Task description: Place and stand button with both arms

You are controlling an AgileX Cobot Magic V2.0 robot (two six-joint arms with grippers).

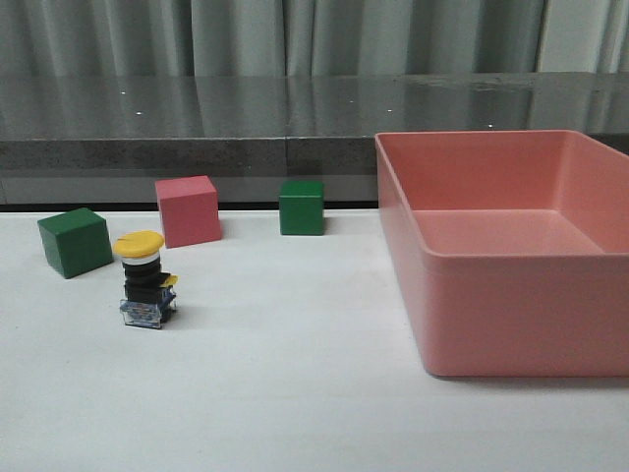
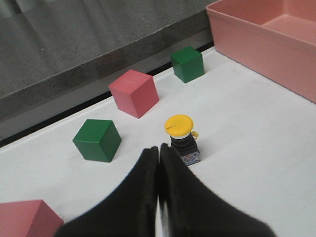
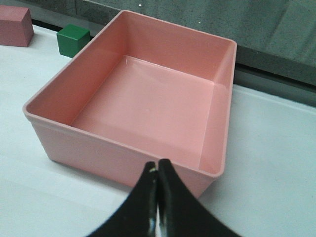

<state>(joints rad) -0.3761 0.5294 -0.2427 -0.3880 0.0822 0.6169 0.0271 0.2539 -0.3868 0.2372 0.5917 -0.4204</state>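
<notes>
The button (image 1: 144, 278) stands upright on the white table at the left, yellow cap up, black body on its blue-and-clear base. It also shows in the left wrist view (image 2: 181, 138). My left gripper (image 2: 158, 148) is shut and empty, raised just short of the button and apart from it. My right gripper (image 3: 157, 166) is shut and empty, over the table by the near wall of the pink bin (image 3: 118, 163). Neither arm shows in the front view.
A large empty pink bin (image 1: 491, 324) fills the right side. A green cube (image 1: 75, 242), a pink cube (image 1: 187, 210) and a second green cube (image 1: 301, 206) stand behind the button. Another pink cube (image 2: 22, 219) lies near my left gripper. A dark ledge runs along the back.
</notes>
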